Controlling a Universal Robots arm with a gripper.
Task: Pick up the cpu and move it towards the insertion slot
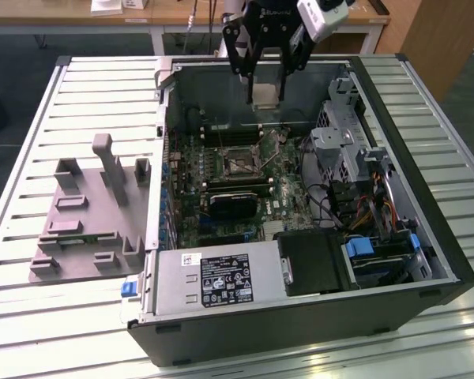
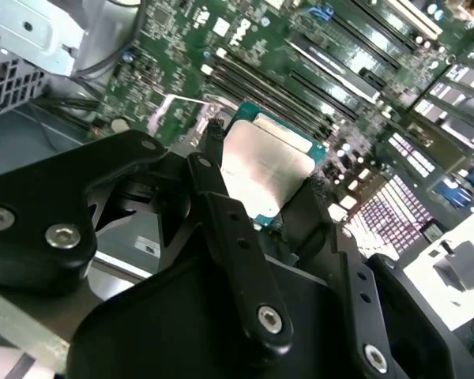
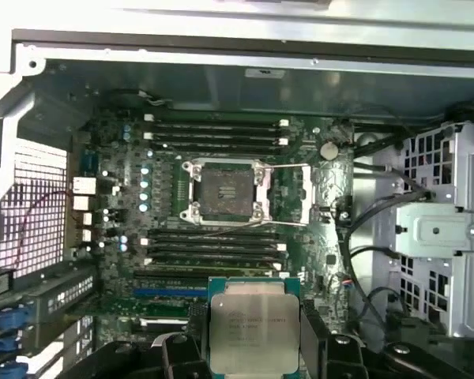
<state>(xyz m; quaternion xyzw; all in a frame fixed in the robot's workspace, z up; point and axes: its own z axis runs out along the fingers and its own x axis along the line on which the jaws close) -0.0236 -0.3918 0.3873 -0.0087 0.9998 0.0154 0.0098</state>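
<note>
Black pincer (image 1: pixel 266 88) grips the flat square silver-topped cpu (image 1: pixel 265 95) by its edges, raised above the open computer case's far side, beyond the silvery-framed, dark-centred insertion slot (image 1: pixel 239 160).

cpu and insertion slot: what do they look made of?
cpu, held in the claw: top looks like brushed silver metal with a dull sheen; the thin rim looks like teal circuit board. Insertion slot: bright silvery frame, likely stamped metal, around a dark matte centre, probably plastic.
</note>
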